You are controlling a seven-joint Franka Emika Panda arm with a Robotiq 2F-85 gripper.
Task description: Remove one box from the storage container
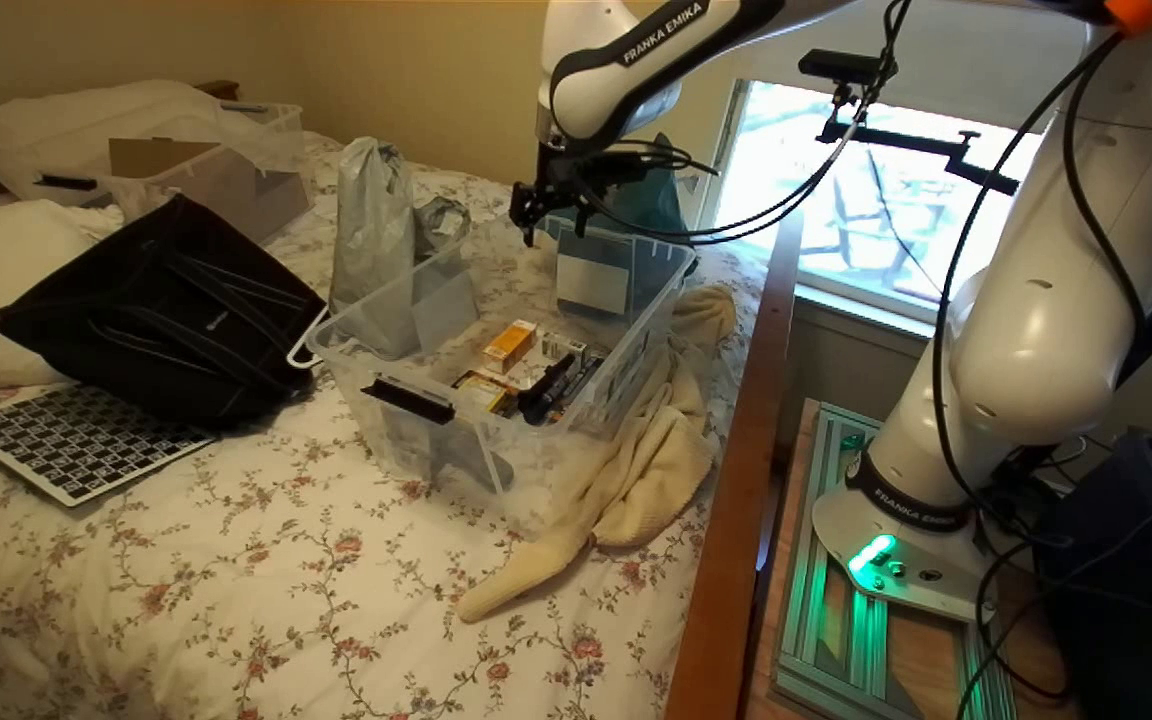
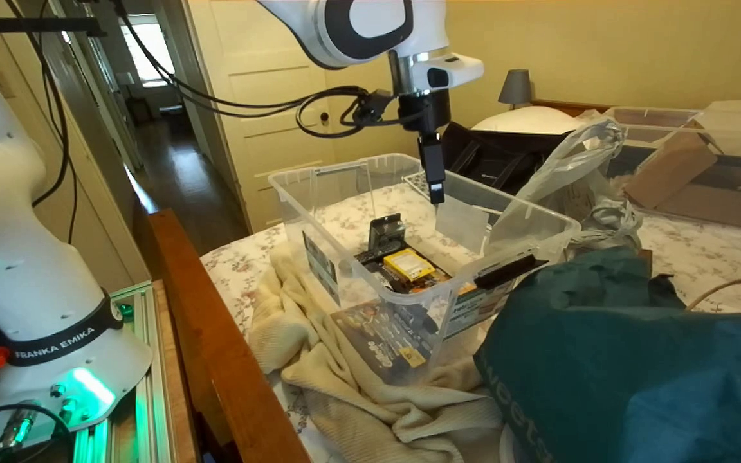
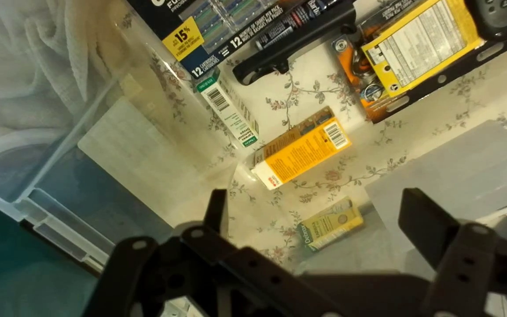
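Observation:
The orange-and-white box (image 1: 510, 346) lies on the floor of the clear storage container (image 1: 386, 435). In the wrist view the box (image 3: 304, 152) lies beyond the fingertips, above the middle of the picture. I cannot make it out in an exterior view where the container (image 2: 345, 251) shows from another side. My gripper (image 1: 553, 235) is open and empty, pointing down above the container; it also shows above the container there (image 2: 436, 193). In the wrist view its fingers (image 3: 314, 193) are wide apart. A paler yellow-green box (image 3: 330, 223) appears between them, below and apart.
In the container lie a white-green box (image 3: 229, 112), a yellow package (image 3: 425, 44), a black handled item (image 3: 297, 44) and a dark cartridge pack (image 3: 209, 31). Around it are a grey plastic bag (image 1: 373, 230), a black bag (image 1: 176, 310), a teal bag (image 2: 602, 360) and a cream blanket (image 1: 656, 460).

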